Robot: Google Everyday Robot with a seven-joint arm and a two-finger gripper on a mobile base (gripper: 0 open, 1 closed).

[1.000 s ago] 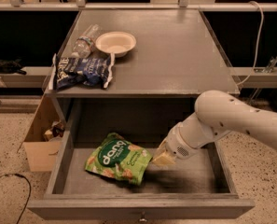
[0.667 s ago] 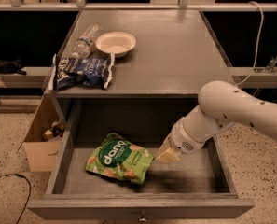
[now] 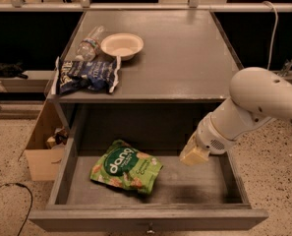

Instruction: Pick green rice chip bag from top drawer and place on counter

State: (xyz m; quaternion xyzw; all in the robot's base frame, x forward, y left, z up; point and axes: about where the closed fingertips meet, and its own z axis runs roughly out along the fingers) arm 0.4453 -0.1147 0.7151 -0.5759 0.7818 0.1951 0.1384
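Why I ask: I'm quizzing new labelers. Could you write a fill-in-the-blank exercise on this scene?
1. The bag in the drawer is coloured ____.
2. The bottle on the counter lies on its ____.
3. The gripper is over the drawer, beside the bag and ____ touching it.
4. The bowl on the counter is ____.
Missing words: green; side; not; empty.

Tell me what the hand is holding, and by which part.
Nothing is held. The hand hangs over the right of the top drawer, apart from the green rice chip bag lying on its floor.
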